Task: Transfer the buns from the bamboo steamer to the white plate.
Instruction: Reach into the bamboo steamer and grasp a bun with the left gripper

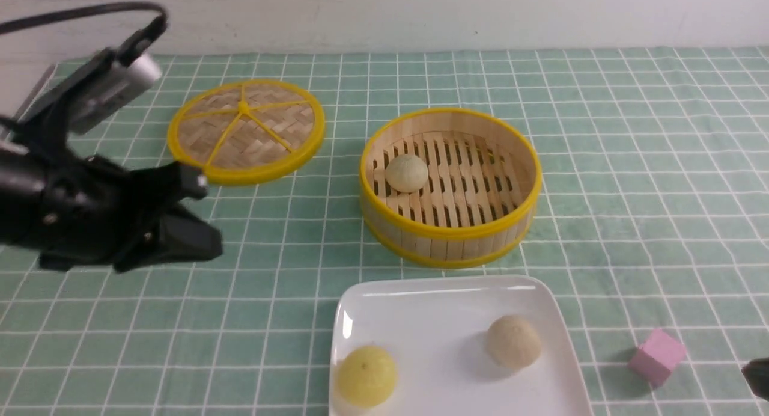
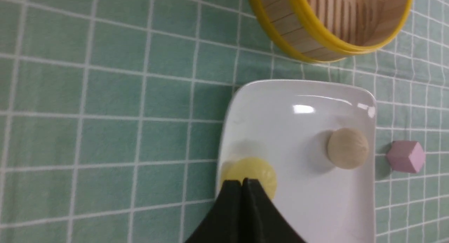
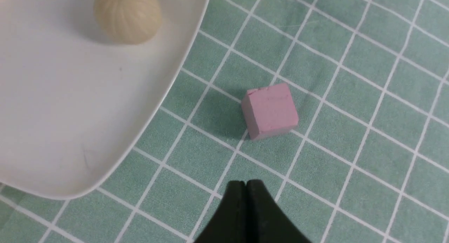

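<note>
Both claws are clenched and empty: the left gripper (image 2: pixel 242 182) has its jaws pressed together with nothing between them, and the right gripper (image 3: pixel 245 183) shows the same condition. Buns: two. The first bun (image 1: pixel 407 172) rests on the slatted floor of the bamboo steamer (image 1: pixel 450 235), toward the 9 o'clock side of the basket, clear of the wall. The second bun (image 1: pixel 512 342) lies on the white plate (image 1: pixel 432 308), toward its 2 o'clock area. In the front view, the first bun lies at roughly 3 o'clock from the left gripper, and at roughly 10 o'clock from the right gripper, which shows only at the lower right corner of that view. The left arm is judged nearer. The bun is round and has no long axis, so jaw orientation is not critical; the steamer wall makes an approach from above advisable. Other items, one each: a yellow ball (image 1: pixel 365 375) at the plate's 7 o'clock corner, a woven lid (image 1: pixel 246 130) at 9 o'clock from the steamer, and a pink cube (image 1: pixel 656 356) on the checked cloth (image 1: pixel 631 163), just beside the plate at 3 o'clock.
</note>
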Motion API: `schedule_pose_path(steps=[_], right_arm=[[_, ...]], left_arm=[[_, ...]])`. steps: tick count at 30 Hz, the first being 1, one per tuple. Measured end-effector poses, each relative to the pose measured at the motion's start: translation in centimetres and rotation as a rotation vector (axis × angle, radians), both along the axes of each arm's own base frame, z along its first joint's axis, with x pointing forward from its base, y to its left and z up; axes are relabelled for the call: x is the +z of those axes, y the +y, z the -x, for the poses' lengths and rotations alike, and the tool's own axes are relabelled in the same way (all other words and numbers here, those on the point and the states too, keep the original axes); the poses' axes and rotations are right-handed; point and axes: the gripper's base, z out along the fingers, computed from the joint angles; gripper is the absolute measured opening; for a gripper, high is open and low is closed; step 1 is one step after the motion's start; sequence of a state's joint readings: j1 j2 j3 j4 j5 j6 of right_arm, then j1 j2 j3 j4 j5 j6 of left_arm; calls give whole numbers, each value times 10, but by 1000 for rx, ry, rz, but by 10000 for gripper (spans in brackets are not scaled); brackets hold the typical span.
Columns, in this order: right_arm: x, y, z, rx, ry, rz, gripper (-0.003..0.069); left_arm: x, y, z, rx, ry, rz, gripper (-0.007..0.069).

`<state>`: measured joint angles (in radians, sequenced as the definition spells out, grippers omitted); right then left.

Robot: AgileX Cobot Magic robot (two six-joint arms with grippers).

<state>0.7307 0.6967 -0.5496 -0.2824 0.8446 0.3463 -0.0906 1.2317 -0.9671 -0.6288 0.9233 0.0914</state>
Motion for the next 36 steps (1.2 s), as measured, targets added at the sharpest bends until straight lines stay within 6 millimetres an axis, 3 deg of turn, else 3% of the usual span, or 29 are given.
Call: schedule_pose_path(steps=[4,5,6,11,15,20,28,32,36], right_arm=[[7,-4,5,10,-66,-58,-15],[8,-4,5,10,-69,-59,-15],[8,-5,6,10,-73,-62,-15],[8,-5,6,10,-75,-64,-13],[8,-5,6,10,-75,-64,-9],[8,-5,6,10,-75,-64,-6],[9,-4,6,12,-79,-67,-6],[9,-4,5,14,-83,-71,-6],[9,-4,5,16,-88,-76,-6]], left_arm=[[-3,-56,-42,-92,81,-40,29],[-7,-61,-48,-98,96,-53,36],[-10,-84,-63,-123,98,-108,76],[-15,-138,-108,-122,35,-244,226],[-23,-171,-140,-121,-43,-324,349],[-41,-199,-170,-138,-98,-367,395],[-90,-212,-200,-144,-131,-449,340],[-107,-213,-205,-152,-129,-476,207],[-95,-213,-199,-149,-74,-450,41]])
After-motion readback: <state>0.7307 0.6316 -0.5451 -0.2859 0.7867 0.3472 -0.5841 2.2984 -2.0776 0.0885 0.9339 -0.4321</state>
